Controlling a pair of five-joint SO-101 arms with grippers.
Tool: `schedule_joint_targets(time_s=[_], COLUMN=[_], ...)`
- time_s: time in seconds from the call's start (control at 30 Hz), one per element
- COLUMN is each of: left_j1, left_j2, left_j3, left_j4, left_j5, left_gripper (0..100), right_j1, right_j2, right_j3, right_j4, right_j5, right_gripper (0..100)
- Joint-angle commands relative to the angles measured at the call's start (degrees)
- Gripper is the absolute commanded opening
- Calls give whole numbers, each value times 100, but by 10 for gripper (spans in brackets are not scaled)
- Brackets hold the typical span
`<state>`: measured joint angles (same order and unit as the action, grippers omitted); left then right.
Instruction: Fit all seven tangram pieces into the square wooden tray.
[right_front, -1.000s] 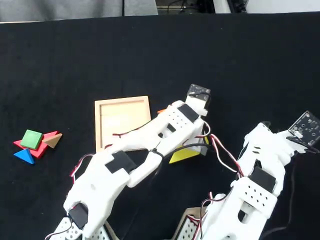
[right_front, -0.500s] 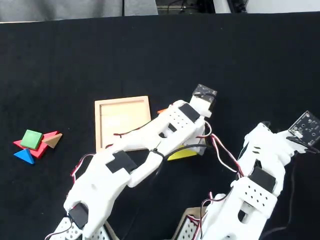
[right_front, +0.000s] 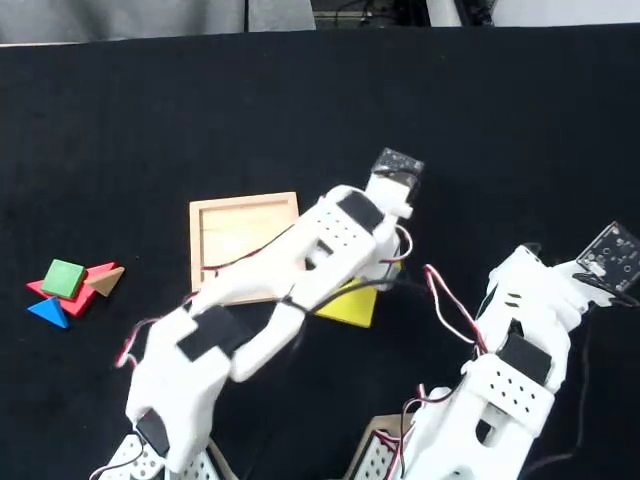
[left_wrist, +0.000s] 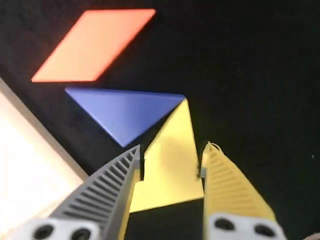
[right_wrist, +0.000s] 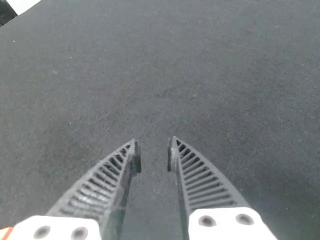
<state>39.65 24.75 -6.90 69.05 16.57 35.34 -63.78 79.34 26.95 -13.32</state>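
Observation:
My left gripper (left_wrist: 172, 150) is shut on the yellow triangle (left_wrist: 170, 170), one finger on each side of it. Just beyond it lie a blue triangle (left_wrist: 125, 110) and an orange parallelogram (left_wrist: 95, 45) on the black cloth. The wooden tray (right_front: 245, 210) lies left of them, its corner (left_wrist: 25, 150) beside my left fingers. From above, the yellow triangle (right_front: 350, 305) pokes out under the left arm by the tray's right edge. My right gripper (right_wrist: 153, 152) hangs over bare cloth at the right, fingers slightly apart with nothing between them.
A small pile sits at the far left of the table: a green square (right_front: 64, 277), a red piece (right_front: 98, 270), a brown triangle (right_front: 108, 282) and a small blue triangle (right_front: 48, 312). The right arm (right_front: 530, 320) stands at the right.
The left arm has swung left toward the tray, and the yellow triangle has shifted left with it. The right arm has kept still.

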Motion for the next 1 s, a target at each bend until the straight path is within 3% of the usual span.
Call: schedule_joint_targets(time_s=[0.0, 0.1, 0.3, 0.53, 0.67, 0.83, 0.97], left_j1=[127, 233, -40, 127, 171, 171, 154], left_j2=[-897, -1222, -1978, -2180, -2171, -2136, -1969], left_j3=[998, 1745, 2949, 3820, 3697, 3152, 2985], left_j4=[-844, -1380, -1415, -2760, -2743, -2075, -2189], left_j5=[-62, -536, -2127, -2224, -2374, -2470, -2488], left_gripper=[195, 197, 200, 313, 313, 313, 313], right_j1=[-97, -97, -97, -97, -97, -255, -413], right_j2=[31, 31, 31, 13, 13, 4, 13], right_j3=[-418, -418, -418, -418, -418, -418, -418], right_j4=[-123, -123, -123, -123, -123, -123, -123], right_j5=[62, 62, 62, 70, 70, 281, 422], right_gripper=[106, 106, 106, 106, 106, 105, 103])
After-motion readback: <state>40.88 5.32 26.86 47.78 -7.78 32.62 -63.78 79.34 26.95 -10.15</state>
